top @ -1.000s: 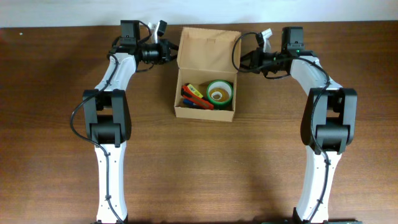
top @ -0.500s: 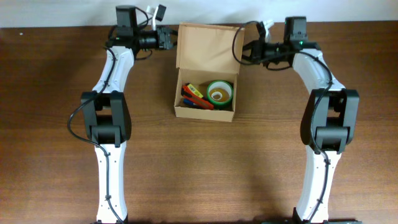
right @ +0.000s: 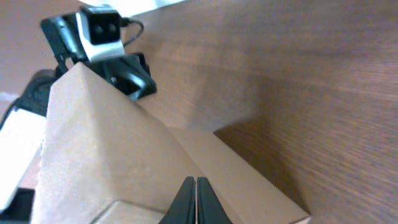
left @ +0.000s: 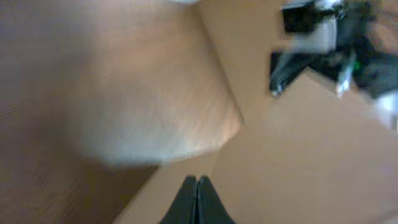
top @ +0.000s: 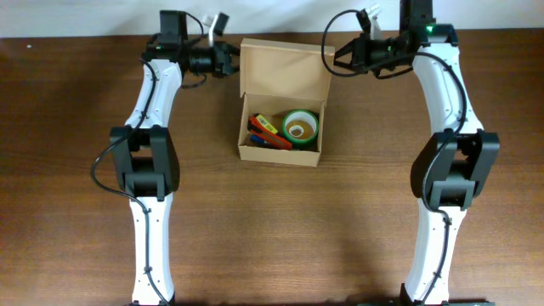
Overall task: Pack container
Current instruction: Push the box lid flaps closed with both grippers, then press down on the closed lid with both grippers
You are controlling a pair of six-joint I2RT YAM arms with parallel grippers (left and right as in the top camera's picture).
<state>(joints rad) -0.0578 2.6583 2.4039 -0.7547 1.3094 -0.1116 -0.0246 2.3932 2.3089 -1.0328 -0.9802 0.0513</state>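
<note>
Now the packing looks all but done, and closing the lid is the step in hand. The cardboard box (top: pixel 279 155) sits on the table (top: pixel 357 221) between the two pincers and a little nearer the arm bases than they are. It is open, with a green tape roll (top: pixel 300 126) and some coloured pens (top: pixel 265 133) inside. Its flap (top: pixel 285 66) stands raised, with one pincer off each of its far corners. The left pincer (left: pixel 196 198) has its fingers pressed together on nothing, the flap just ahead of its tips. The right pincer (right: pixel 194 198) is likewise together and empty, with the flap's brown face rising in front of it. My guess is that the next move calls for both tips to get behind the flap's far edge and push it forward evenly, so the hinge does not twist. Compared with a second ago, both pincers have shifted toward the flap's far edge and the right arm has swung farther back; the box and its contents lie as before.
</note>
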